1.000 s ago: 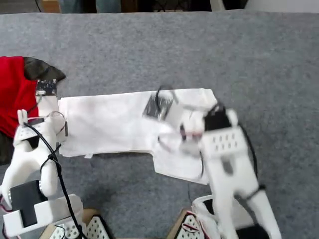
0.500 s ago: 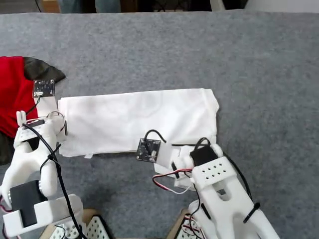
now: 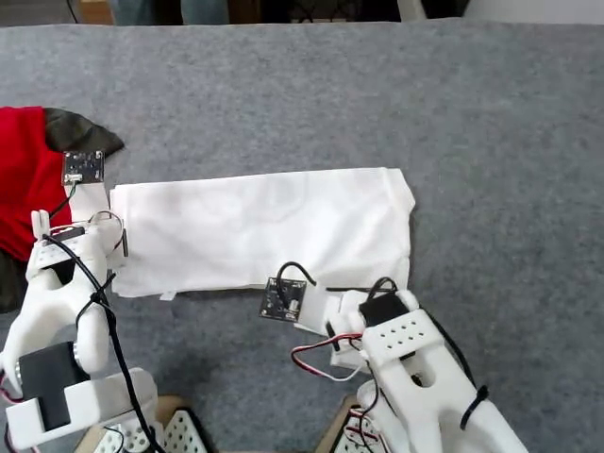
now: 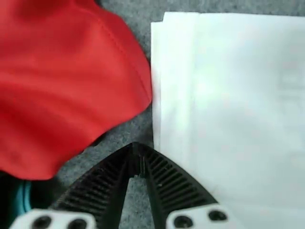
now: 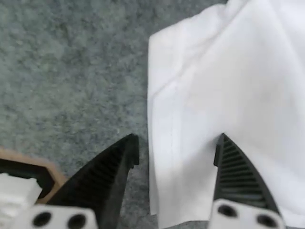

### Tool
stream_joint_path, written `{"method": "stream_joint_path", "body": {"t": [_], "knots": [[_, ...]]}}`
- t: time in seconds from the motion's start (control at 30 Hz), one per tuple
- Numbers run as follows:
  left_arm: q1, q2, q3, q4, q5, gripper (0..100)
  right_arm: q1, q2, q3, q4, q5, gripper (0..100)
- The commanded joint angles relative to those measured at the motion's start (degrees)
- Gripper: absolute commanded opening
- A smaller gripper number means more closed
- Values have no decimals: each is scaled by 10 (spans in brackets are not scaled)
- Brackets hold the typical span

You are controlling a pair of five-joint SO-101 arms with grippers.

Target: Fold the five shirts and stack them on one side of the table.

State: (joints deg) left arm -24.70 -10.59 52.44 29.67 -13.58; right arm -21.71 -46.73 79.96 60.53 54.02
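Okay, the white shirt (image 3: 264, 226) lies in the middle of the high view, flattened into a long band across the grey surface (image 3: 377, 94), with a looser flap poking out at its lower right. My right gripper (image 5: 176, 143) is down at that flap, its fingers (image 5: 112, 171) spread wide: one over the carpet, the other over the cloth, the shirt's edge between them. Nothing is pinched yet.

My left gripper (image 4: 138, 160) sits at the shirt's left end, fingers together on nothing, just beside the red shirt (image 3: 24, 179) at the left edge of the frame.

This fabric looks thin, light and completely limp, so I expect it to sag and drape the instant I lift it. The stacked layers may slide over each other, while the fuzzy surface should drag on the bottom one. I'd bite that lower-right flap right at its seamed edge, deep enough to catch every layer. A shallow nip, I reckon, peels off only the top sheet.
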Motion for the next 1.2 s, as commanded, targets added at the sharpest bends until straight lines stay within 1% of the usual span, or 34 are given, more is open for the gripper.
{"method": "stream_joint_path", "body": {"t": [0.0, 0.1, 0.27, 0.4, 0.5, 0.57, 0.63, 0.7, 0.8, 0.97, 1.07, 1.17], "knots": [[5, -24, 0, -6, 6, 30, 0, 22, -5, -11, 9, 261], [5, -24, 1, -6, 6, 30, 0, 73, -27, -17, 18, 257], [5, -24, 1, -6, 6, 30, 12, 193, -87, -25, 19, 151], [5, -24, 1, -6, 6, 30, 40, 268, -138, -25, 19, 131], [5, -24, 1, -6, 6, 30, 58, 287, -165, -28, 20, 125], [5, -24, 1, -6, 6, 30, 63, 291, -174, -34, 20, 84], [4, -24, 1, -6, 6, 30, 65, 290, -184, -32, 20, 17], [4, -24, 0, -6, 6, 30, 66, 290, -198, -28, 20, 22], [4, -24, 0, -6, 6, 30, 65, 293, -262, 23, 21, 13], [5, -24, 0, -10, 6, 30, 65, 294, -431, 145, 28, 14], [6, -12, -4, -11, 6, 30, 65, 307, -515, 183, 72, 15], [6, 13, -24, -5, 6, 30, 65, 353, -568, 184, 125, 15]]}}
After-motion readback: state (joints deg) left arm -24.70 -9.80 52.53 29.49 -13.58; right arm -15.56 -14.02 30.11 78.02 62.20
